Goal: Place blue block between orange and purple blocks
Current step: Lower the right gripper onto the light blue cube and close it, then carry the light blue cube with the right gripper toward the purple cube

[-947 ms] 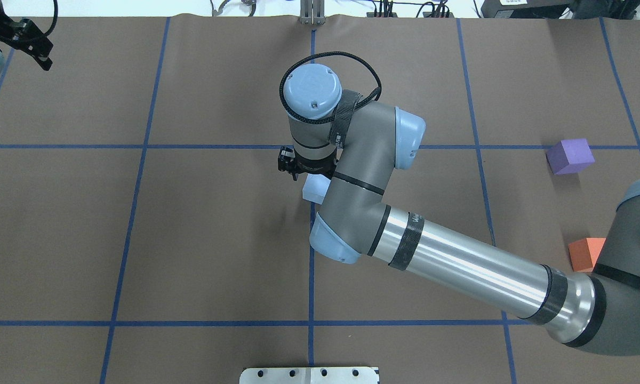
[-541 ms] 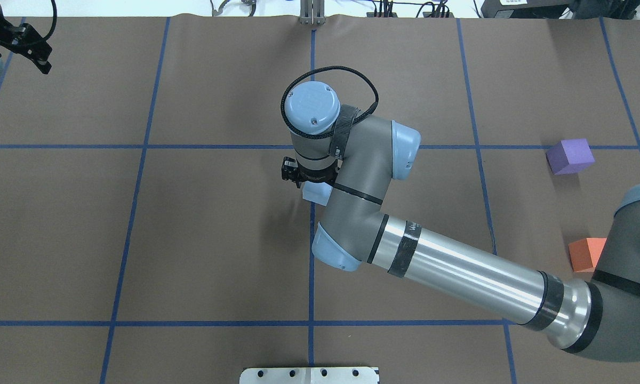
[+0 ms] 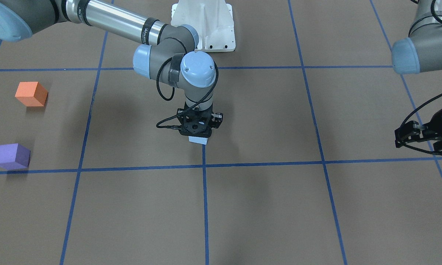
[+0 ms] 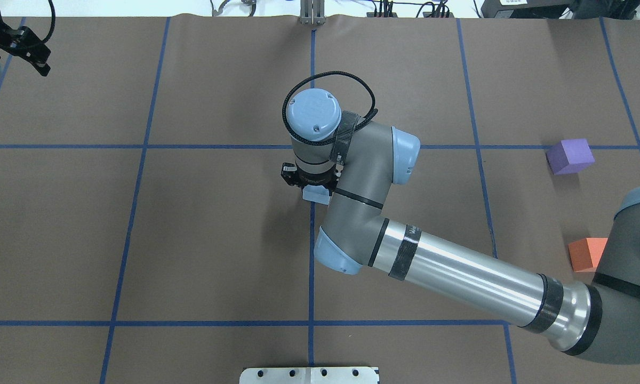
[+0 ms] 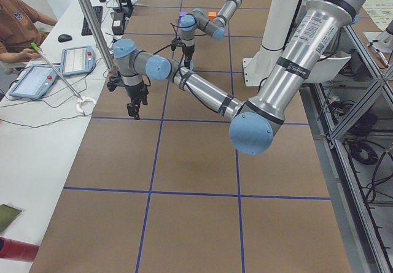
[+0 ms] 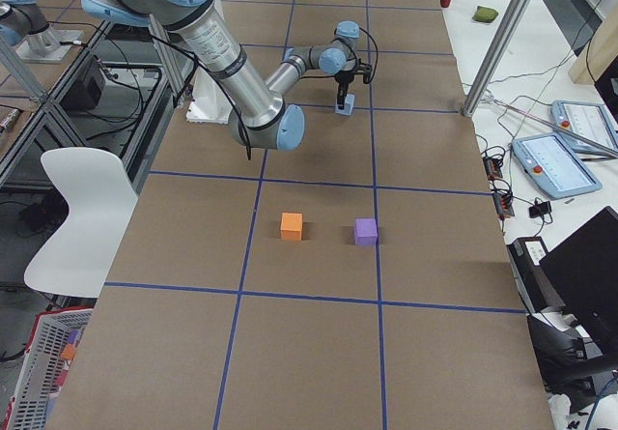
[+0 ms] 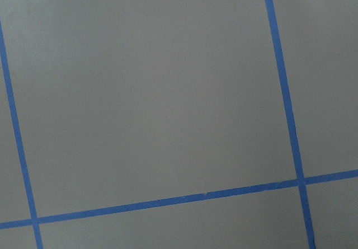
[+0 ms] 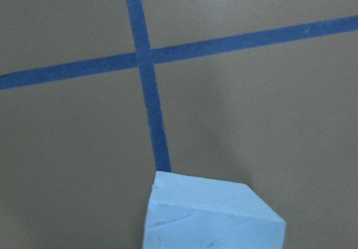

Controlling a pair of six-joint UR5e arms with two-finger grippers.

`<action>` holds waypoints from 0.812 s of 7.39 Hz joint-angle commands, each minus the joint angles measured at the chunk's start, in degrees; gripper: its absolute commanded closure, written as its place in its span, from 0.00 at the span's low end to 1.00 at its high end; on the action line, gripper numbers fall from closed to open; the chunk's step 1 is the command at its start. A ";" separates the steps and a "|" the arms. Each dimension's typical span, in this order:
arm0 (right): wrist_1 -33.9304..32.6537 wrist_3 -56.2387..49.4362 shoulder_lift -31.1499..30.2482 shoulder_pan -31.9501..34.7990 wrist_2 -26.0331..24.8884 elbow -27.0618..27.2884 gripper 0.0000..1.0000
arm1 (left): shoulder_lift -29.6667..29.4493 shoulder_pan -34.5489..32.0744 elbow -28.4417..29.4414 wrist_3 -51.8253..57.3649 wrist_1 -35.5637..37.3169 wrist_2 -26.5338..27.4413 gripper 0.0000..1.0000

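Grasping step: right gripper (image 3: 200, 134) sits low over the pale blue foam cube (image 4: 316, 194) on the brown table (image 3: 265, 206); spread or pinching, I cannot tell. Orange foam cube (image 3: 31, 94) and purple foam cube (image 3: 11, 156) stand well away. Next likely needs a firm pinch, a lift, then carrying into their gap.

You see the blue block (image 8: 210, 212) as a pale, light-blue foam cube resting flat on the table (image 4: 218, 240) near its middle. It sits on the long blue tape line (image 8: 151, 120), turned so one corner points along it. From above much of it is hidden. The orange block (image 4: 585, 254) and the purple block (image 4: 569, 156) sit far off on the robot's right side, well apart from the blue one. Both are flat cubes with an open gap between them. The orange one lies nearer the robot, and the purple one lies farther out, just beside a crossing tape line.
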 commanded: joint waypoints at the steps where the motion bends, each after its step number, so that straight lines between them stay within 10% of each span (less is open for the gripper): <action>1: -6.36 -0.28 -1.86 3.09 0.83 10.44 1.00 | -0.02 -0.06 -0.33 0.11 -0.01 0.00 0.00; 3: -21.47 -8.92 -8.51 7.13 0.83 29.57 1.00 | -0.02 -0.32 -0.94 6.04 0.34 0.35 0.00; 6: -22.33 -29.55 -28.10 18.81 4.68 47.22 1.00 | 2.77 -3.30 -0.16 12.67 0.17 0.27 0.00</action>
